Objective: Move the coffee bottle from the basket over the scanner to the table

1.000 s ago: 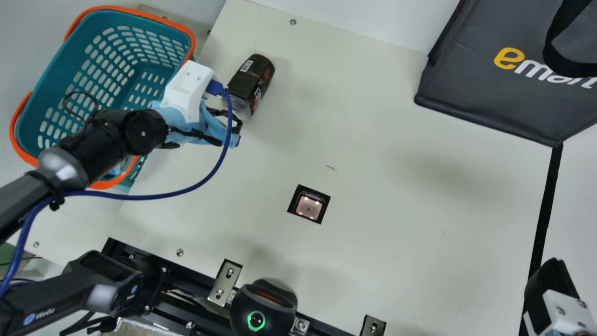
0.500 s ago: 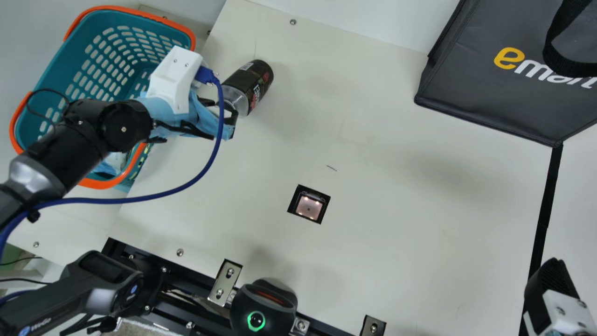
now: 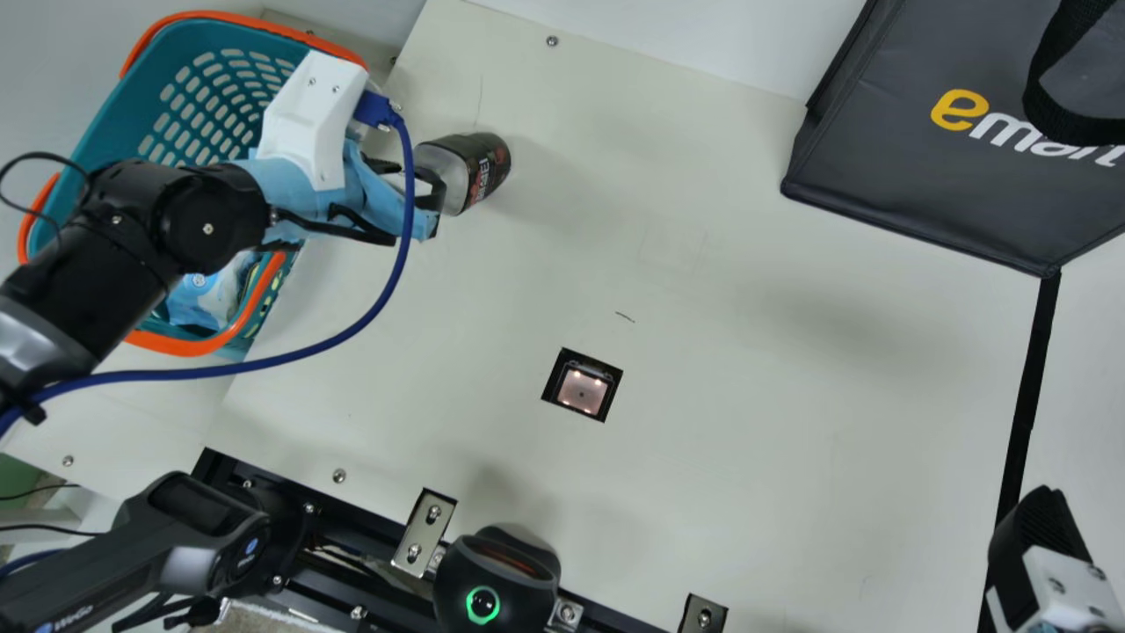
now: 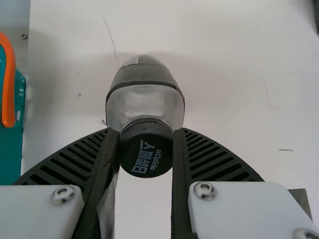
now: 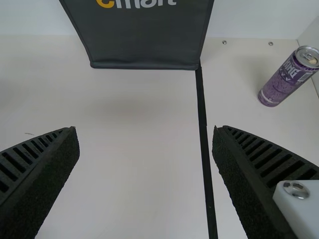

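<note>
Black bottle (image 3: 479, 167) partly behind left hand (image 3: 431, 200)

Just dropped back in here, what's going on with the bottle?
The left jaws are closed on the coffee bottle by its black cap. It is out of the basket, being stood on the table. The right jaws stand open, holding nothing.
</note>
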Motion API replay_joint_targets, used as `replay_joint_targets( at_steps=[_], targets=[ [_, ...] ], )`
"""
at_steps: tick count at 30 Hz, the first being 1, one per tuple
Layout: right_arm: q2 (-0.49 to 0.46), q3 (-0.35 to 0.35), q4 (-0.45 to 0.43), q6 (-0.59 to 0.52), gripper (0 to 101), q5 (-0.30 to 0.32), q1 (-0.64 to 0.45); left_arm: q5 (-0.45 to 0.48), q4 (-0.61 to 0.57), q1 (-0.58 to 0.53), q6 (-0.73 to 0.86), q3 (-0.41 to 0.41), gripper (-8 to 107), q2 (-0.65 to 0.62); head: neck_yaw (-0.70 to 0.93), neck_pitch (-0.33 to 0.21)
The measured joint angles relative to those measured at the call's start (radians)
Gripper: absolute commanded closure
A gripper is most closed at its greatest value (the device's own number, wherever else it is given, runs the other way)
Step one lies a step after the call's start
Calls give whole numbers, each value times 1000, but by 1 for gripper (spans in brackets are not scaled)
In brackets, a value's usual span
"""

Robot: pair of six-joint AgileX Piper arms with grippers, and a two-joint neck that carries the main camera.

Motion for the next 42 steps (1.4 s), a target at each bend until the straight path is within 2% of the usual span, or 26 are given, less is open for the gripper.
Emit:
replay_joint_targets(
  at_steps=[13,19,31,42],
  targets=[
    [0,0,0,0,6,0,0,33,28,-18,-45,-79,107,8,0,0],
    [0,0,0,0,6,0,0,59,37,-28,-59,-97,87,21,2,-2],
    [0,0,0,0,6,0,0,180,39,-44,-117,-108,47,82,0,0],
    [0,0,0,0,6,0,0,145,70,-101,-214,-41,10,144,2,0]
  ],
)
